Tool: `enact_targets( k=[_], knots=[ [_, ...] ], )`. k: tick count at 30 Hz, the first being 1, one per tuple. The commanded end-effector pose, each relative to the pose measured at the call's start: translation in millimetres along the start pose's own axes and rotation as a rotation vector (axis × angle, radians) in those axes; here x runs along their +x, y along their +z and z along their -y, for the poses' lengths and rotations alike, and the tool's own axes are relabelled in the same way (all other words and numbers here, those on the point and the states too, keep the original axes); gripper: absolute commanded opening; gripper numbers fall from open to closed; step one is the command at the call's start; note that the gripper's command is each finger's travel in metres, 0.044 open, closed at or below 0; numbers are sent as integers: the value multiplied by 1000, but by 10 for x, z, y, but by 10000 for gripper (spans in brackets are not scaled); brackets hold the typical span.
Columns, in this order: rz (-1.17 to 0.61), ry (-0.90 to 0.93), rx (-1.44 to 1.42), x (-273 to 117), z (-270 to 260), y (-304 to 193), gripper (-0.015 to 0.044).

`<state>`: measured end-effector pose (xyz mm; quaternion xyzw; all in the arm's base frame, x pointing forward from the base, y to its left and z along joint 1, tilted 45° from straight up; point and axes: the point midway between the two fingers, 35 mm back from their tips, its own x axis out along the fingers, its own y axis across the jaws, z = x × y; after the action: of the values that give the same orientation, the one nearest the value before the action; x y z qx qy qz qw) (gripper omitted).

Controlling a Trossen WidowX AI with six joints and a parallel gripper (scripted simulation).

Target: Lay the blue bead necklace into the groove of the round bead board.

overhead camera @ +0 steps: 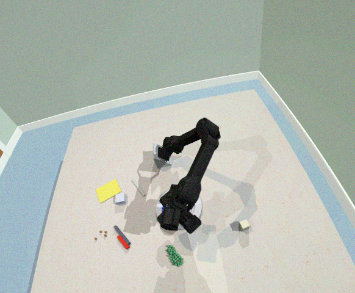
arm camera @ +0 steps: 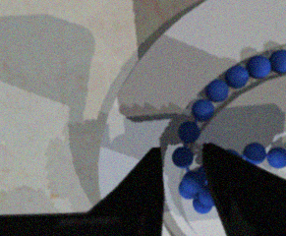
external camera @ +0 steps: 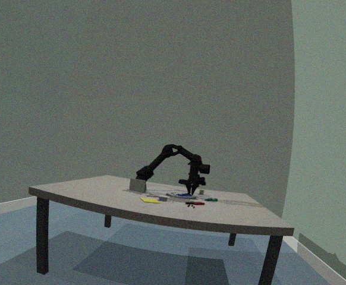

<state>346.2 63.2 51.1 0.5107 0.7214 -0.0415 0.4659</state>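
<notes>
Gripper (external camera: 190,193) (arm camera: 181,153)'s partly open, can't tell if it's caught a bead; necklace (external camera: 183,195) (arm camera: 217,90)'s on the board (overhead camera: 197,209) (external camera: 188,198) (arm camera: 147,93), bunched near its rim, so I'd nudge that clump gently along the groove.

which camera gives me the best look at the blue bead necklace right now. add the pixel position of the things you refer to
The wrist view: individual beads of the blue necklace (overhead camera: 163,209) (external camera: 183,195) (arm camera: 237,77) stand out, though a gripper finger hides some. The top view shows only a speck beside the arm, and the exterior view a small blue patch.
</notes>
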Motion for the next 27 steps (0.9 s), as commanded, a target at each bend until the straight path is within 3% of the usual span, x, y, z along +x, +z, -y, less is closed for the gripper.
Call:
enact_targets(
  k=[1,12,27],
  knots=[
    [0,0,0,-1,-1,0,73],
    [0,0,0,-1,-1,0,0],
    [-3,0,3,-49,4,-3,0]
  ],
)
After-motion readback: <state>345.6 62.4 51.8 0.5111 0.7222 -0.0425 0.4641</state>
